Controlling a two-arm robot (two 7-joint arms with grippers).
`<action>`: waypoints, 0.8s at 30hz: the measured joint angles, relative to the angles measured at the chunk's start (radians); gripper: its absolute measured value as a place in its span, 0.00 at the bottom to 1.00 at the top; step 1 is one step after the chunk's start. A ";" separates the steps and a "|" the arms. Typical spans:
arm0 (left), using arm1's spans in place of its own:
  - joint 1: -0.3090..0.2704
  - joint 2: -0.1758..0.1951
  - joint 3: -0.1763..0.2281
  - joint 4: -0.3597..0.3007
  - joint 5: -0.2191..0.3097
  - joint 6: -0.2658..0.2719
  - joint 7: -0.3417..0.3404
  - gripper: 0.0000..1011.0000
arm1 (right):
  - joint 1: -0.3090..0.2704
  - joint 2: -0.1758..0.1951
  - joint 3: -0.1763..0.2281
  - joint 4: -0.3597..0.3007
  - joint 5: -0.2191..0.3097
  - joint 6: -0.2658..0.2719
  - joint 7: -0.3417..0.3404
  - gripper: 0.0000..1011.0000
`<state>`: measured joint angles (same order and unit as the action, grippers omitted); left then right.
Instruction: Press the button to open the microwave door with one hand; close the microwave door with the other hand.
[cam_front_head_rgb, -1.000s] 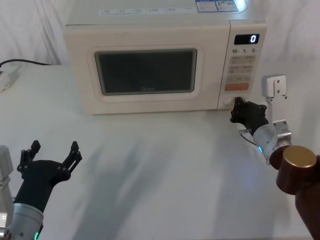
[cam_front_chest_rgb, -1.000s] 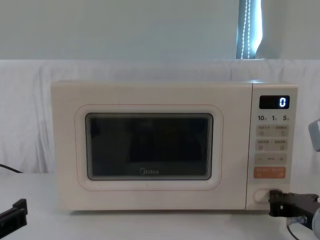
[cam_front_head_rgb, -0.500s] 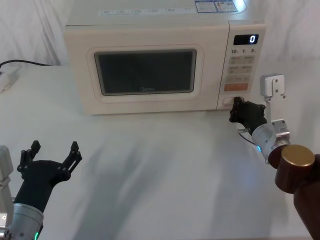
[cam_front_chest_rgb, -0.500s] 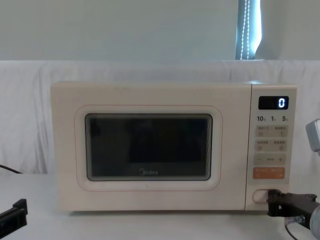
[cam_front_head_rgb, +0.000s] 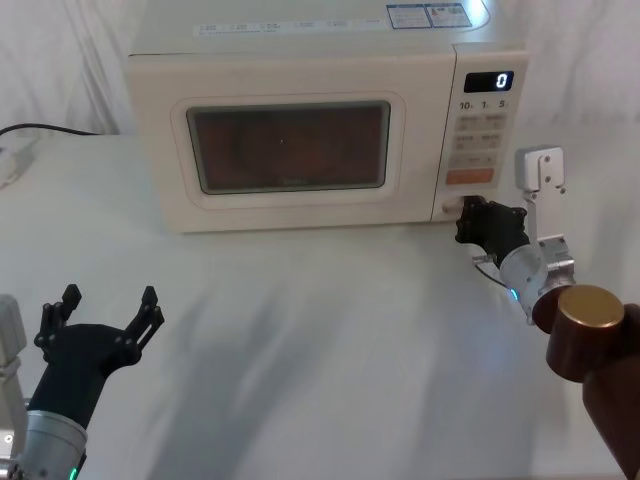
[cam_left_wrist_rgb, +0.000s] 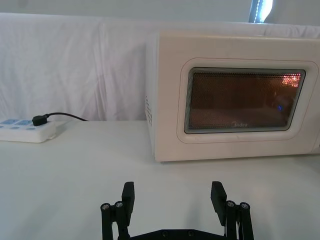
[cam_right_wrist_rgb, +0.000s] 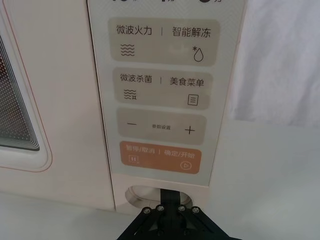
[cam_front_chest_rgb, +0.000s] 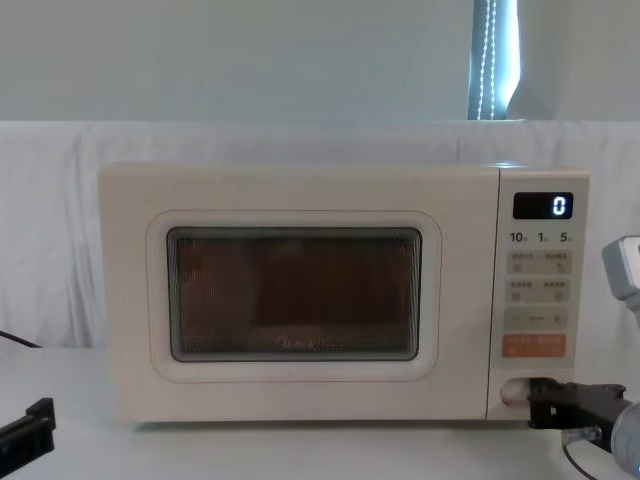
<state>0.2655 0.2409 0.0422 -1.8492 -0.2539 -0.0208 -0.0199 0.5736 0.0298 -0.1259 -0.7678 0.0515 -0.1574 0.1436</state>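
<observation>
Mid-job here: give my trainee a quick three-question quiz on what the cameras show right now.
1. True or false: the right gripper is at the button.
2. Which key sits directly above the button: A) the orange key, B) the minus/plus key?
3. Fill in: the left gripper hovers low over the table, its fingers ____.

Key: 1 true; 2 A; 3 open.

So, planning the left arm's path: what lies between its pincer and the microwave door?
Bare white table separates left pincer from microwave door, per left wrist view.
</observation>
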 joint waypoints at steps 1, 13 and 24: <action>0.000 0.000 0.000 0.000 0.000 0.000 0.000 0.99 | 0.003 -0.001 0.000 0.005 -0.001 -0.001 0.001 0.00; 0.000 0.000 0.000 0.000 0.000 0.000 0.000 0.99 | 0.032 -0.006 -0.001 0.051 -0.004 -0.022 0.005 0.00; 0.000 0.000 0.000 0.000 0.000 0.000 0.000 0.99 | 0.032 -0.008 0.002 0.057 -0.006 -0.027 0.006 0.00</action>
<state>0.2655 0.2410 0.0421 -1.8492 -0.2538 -0.0208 -0.0199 0.6058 0.0221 -0.1239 -0.7109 0.0452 -0.1845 0.1499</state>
